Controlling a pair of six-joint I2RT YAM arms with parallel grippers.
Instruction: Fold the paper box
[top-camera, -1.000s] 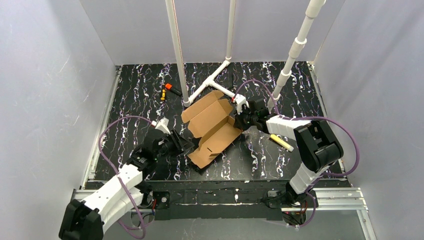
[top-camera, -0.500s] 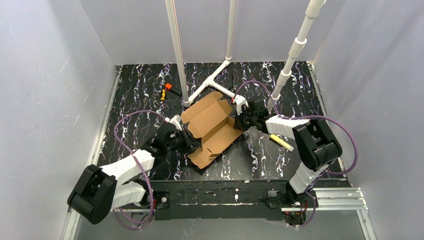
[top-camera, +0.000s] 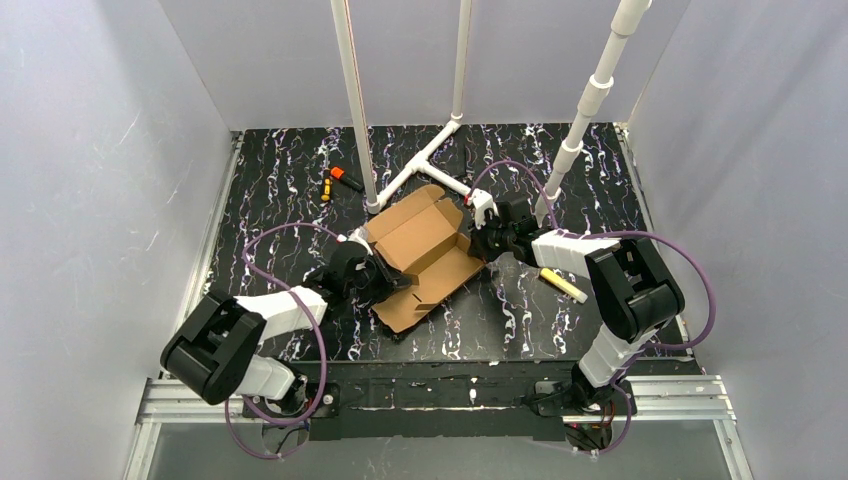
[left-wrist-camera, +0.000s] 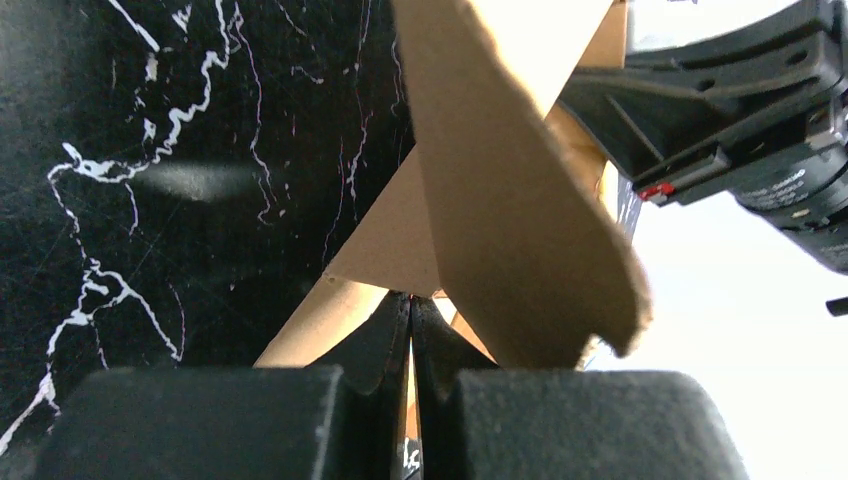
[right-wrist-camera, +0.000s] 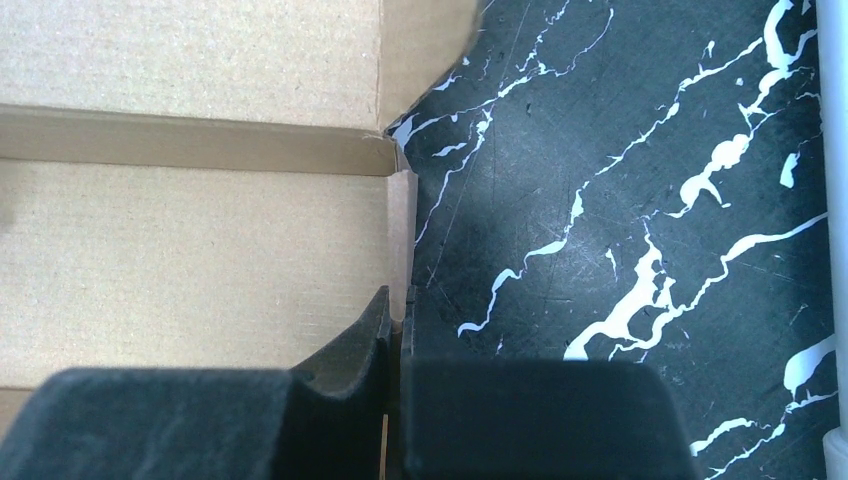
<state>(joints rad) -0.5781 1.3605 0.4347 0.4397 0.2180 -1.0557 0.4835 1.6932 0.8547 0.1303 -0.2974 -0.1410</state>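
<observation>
**Mia:** What just changed?

**Ben:** The left gripper was off to the side of the paper box with its jaws apart. Now it has swung in, and its jaws are pressed together right at the box's edge.

**Mia:** Is it holding anything?

**Ben:** I think so. In its own camera a thin brown strip shows between its fingers, so it looks like it is pinching a bit of the card. A tall flap stands just past its tips, on its right side.

**Mia:** And the other one?

**Ben:** The right gripper has stayed put. It is pinching the box's short wall at a corner fold. The brown floor of the box lies to the left of its tips. The bare black table is to their right.

**Mia:** So where is the box?

**Ben:** It sits between the two grippers and touches both. It lies open on the table with its sides only partly up. The flap by the left gripper stands up more than it did a moment ago.

**Mia:** Is that good?

**Ben:** I think so. With both ends held, one gripper can keep the box still while the other bends a flap. But the box is far from shut, so lots of folding is left.
</observation>
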